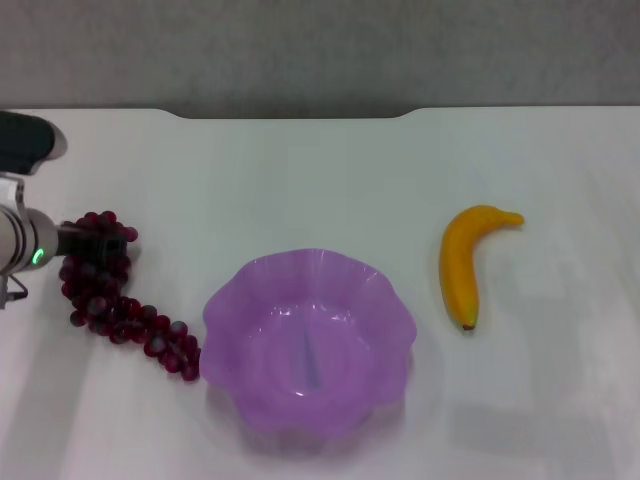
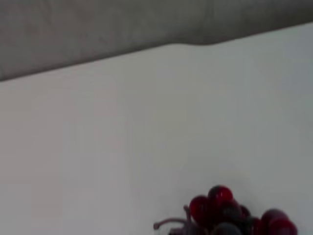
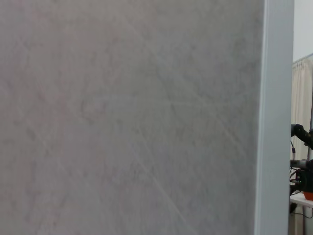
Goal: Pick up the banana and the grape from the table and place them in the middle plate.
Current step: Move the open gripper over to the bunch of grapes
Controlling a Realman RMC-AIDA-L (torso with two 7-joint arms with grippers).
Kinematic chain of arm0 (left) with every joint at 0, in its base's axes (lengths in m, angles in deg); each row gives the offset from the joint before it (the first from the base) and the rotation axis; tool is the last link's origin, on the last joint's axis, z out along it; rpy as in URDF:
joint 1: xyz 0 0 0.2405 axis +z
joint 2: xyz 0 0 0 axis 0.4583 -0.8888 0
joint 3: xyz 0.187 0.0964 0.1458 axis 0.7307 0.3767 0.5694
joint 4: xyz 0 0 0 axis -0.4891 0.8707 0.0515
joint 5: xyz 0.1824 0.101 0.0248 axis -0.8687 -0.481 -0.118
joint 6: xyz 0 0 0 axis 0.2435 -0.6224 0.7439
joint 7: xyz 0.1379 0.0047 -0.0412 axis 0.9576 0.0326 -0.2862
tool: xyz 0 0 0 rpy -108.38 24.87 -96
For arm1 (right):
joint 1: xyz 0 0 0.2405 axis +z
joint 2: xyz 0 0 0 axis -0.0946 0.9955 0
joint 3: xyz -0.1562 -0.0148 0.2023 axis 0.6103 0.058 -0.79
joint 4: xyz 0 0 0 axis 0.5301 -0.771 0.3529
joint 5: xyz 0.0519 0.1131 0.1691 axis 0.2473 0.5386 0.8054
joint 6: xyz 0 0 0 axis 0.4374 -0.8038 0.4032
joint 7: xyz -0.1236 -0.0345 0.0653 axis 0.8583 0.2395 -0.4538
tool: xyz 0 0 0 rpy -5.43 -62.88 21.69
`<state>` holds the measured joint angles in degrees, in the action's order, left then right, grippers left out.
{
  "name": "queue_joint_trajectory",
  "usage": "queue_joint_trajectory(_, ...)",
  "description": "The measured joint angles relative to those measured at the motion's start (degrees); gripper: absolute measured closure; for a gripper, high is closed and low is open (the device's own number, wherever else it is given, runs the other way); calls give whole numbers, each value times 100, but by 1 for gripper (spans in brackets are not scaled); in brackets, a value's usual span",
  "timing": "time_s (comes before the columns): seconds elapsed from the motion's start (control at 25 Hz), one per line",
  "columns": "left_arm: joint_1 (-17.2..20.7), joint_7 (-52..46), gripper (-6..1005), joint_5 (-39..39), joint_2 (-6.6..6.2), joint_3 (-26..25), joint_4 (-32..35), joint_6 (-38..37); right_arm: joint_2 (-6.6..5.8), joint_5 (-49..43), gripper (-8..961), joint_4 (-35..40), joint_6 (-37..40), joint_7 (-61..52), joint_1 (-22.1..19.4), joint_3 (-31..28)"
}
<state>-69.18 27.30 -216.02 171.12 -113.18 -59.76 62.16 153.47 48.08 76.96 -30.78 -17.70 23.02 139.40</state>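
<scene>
The grape (image 1: pixel 120 300), a long bunch of dark red-purple grapes, lies on the white table left of the middle plate (image 1: pixel 230 310), a translucent purple plate with a scalloped rim. My left gripper (image 1: pixel 95 240) is at the bunch's far end, low over its top grapes. The left wrist view shows a few grapes and a stem (image 2: pixel 230 215) close by. The banana (image 1: pixel 462 262), yellow-orange with a dark tip, lies to the right of the plate. The plate is empty. My right gripper is out of view; its wrist view shows mostly a grey wall.
The white table (image 1: pixel 320 170) runs back to a grey wall. The table's far edge has a shallow notch in the middle (image 1: pixel 290 115). Nothing else stands on the table.
</scene>
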Motion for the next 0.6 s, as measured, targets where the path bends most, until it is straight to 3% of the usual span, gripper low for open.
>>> queue_joint_trajectory(0.6,-78,122,158,21,69,151,476,-493,9,21,61,26,0,-2,-6,42)
